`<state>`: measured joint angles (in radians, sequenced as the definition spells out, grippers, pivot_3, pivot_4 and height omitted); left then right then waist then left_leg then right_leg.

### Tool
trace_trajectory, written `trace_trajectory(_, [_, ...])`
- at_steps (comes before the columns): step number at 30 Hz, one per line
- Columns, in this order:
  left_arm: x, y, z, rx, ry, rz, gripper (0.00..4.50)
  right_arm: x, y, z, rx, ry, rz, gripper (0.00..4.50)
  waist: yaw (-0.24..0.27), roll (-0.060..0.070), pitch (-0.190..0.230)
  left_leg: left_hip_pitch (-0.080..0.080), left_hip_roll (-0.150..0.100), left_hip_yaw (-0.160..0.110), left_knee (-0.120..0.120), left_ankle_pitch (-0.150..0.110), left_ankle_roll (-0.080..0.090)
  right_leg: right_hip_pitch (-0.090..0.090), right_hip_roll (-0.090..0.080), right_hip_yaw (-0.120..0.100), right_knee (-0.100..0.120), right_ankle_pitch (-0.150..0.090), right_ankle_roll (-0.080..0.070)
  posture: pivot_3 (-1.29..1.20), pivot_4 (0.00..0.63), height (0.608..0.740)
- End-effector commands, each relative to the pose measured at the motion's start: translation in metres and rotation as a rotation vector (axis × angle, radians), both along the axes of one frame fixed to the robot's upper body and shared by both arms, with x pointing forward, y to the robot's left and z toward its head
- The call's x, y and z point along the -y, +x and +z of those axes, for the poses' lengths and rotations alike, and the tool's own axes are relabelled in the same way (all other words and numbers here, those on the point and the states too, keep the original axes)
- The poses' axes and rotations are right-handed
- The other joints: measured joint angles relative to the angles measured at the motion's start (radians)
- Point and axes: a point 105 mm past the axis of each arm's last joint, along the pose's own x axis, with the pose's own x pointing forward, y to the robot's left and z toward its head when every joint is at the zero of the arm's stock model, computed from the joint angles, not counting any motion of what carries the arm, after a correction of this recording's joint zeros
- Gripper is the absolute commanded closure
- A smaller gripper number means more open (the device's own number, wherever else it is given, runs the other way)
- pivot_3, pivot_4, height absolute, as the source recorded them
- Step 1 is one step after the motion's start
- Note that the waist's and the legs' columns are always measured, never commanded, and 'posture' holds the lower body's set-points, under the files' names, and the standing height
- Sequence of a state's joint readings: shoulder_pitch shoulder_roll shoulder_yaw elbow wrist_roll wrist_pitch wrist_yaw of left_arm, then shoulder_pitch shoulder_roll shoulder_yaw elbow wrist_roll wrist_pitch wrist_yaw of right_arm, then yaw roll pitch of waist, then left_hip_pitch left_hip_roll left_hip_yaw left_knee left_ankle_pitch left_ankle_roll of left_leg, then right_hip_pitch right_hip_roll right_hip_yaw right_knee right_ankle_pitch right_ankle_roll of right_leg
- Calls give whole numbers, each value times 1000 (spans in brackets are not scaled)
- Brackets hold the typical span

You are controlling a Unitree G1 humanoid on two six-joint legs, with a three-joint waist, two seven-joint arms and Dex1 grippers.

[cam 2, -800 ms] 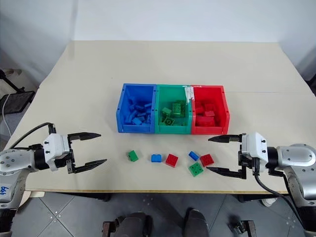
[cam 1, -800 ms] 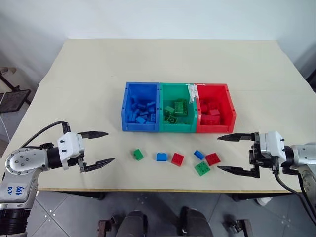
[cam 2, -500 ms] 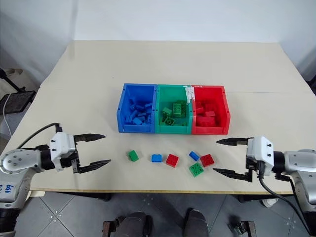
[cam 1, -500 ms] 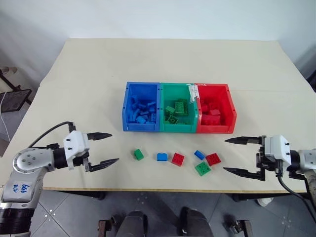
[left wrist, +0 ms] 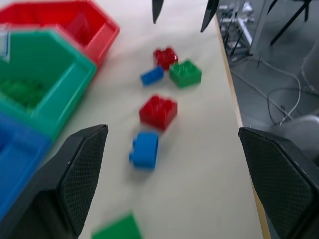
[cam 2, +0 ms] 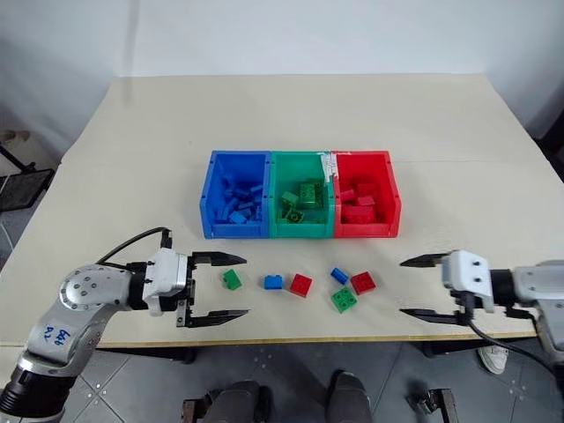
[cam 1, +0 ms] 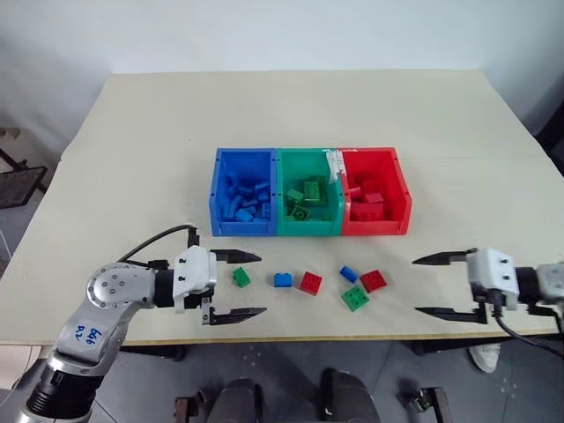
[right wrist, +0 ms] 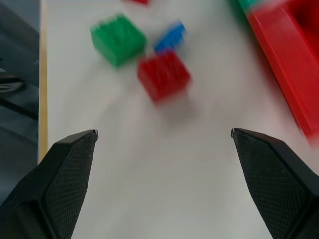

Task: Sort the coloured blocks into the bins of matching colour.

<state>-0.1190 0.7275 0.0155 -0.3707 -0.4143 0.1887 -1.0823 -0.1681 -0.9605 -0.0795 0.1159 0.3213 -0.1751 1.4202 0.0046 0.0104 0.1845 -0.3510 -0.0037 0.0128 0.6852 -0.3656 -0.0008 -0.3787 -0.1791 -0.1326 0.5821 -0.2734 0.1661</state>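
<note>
Three bins stand joined in a row on the pale table [cam 1: 132,141]: the blue bin [cam 1: 218,189] on the robot's left, the green bin [cam 1: 308,227] in the middle, the red bin [cam 1: 404,198] on the right. Each already holds blocks of its own colour.

Six loose blocks lie in front of the bins, toward the near edge of the table. From left to right they are a green block [cam 1: 241,278], a blue block [cam 1: 282,279], a red block [cam 1: 310,282], then a cluster of a small blue block [cam 1: 349,273], a red block [cam 1: 374,280] and a green block [cam 1: 356,298].

The head views give the whole layout with both arms. The left wrist view looks along the row of loose blocks from its left end, with the nearest green one cut off at the picture's edge and the tips of the other gripper in the distance. It also takes in the floor and cables beyond the table's near edge. The right wrist view looks the opposite way at the cluster of three, blurred, with a corner of the red bin beside them.

The left gripper [cam 1: 235,285] reaches in from the left, pointing roughly level toward the right. Its fingers are spread wide apart and empty, just beside the leftmost green block. The right gripper [cam 1: 436,285] points left from the right side, fingers likewise wide apart and empty, set apart from the cluster.
</note>
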Motion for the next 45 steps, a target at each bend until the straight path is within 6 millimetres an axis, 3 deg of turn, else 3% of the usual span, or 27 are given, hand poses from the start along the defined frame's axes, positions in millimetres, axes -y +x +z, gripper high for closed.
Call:
trace_trajectory(1, [-11, -5, 5, 21, 8, -19, 37, -15, 8, -4, 3, -32, 56, 0, 9, 0, 0, 0, 0, 0, 0, 0, 0, 0, 0, 0, 0, 0, 0, 0, 150, 740])
trace_trajectory(5, [-12, -8, 3, 14, 23, -34, 37, -22, 9, -18, -39, -67, 126, 0, 23, 0, 0, -1, -1, 0, 1, 0, 0, 0, 0, 0, -2, 0, 0, 0, 150, 740])
trace_trajectory(6, [-12, -8, 3, 14, 23, -36, 3, -24, 11, -19, -44, -58, 128, 189, 22, 0, 0, -2, -1, 0, 1, 0, 0, 0, 0, -1, -3, 0, 0, 0, 150, 740])
trace_trajectory(9, [-11, -9, 3, 15, 21, -35, 0, -28, 17, -23, -37, -44, 126, 893, 18, 0, 0, -1, -1, 0, 1, 0, 0, 0, 0, -1, -3, 0, 0, 0, 150, 740])
trace_trajectory(16, [-10, -13, 3, 12, 14, -31, 0, -27, 18, -25, -28, -25, 108, 3058, 16, 0, 0, -1, 0, 0, 1, 0, 0, 0, 0, -1, -2, 0, 0, 0, 150, 740])
trace_trajectory(19, [-8, -10, 8, 12, -26, -11, 0, -17, 22, -12, -14, 33, 17, 3056, 18, 0, 0, 0, 0, 0, 1, 0, 0, 0, 0, 0, -1, 0, 0, 0, 150, 740])
trace_trajectory(23, [-7, 11, 31, 31, -209, 132, 0, -12, 30, 38, -32, 346, -178, 3056, 22, 1, 1, -2, -1, -1, 3, 0, 0, 0, -1, -1, -1, 0, 0, 0, 150, 740])
trace_trajectory(28, [-14, 27, 39, 38, -295, 273, 0, -3, 75, 83, 155, 422, -417, 3056, 9, 1, 0, 0, 0, 0, 3, 0, 0, 1, 0, 0, 1, 0, 0, 0, 150, 740])
trace_trajectory(34, [-17, 32, 39, 44, -286, 309, 0, -18, 110, 97, 181, 454, -487, 3056, 10, 1, 1, -2, 0, -1, 2, -1, -1, -1, 0, 0, 1, 0, 0, 0, 150, 740])
trace_trajectory(39, [-22, 32, 38, 49, -257, 314, 0, -22, 123, 99, 191, 472, -518, 1278, 18, 1, 1, -3, 0, -1, 2, -1, -1, -2, 0, -1, 1, 0, 0, 0, 150, 740])
trace_trajectory(43, [-25, 30, 37, 53, -242, 313, 0, -19, 115, 95, 187, 459, -484, 17, 16, 1, 0, -3, -1, -1, 1, -1, -1, -3, 0, -1, 1, 0, 0, 0, 150, 740])
trace_trajectory(45, [-25, 29, 35, 56, -226, 300, 0, -17, 103, 93, 186, 455, -430, 17, 18, 1, 0, -3, 0, -1, 1, -1, -1, -3, 0, -1, 1, 0, 0, 0, 150, 740])
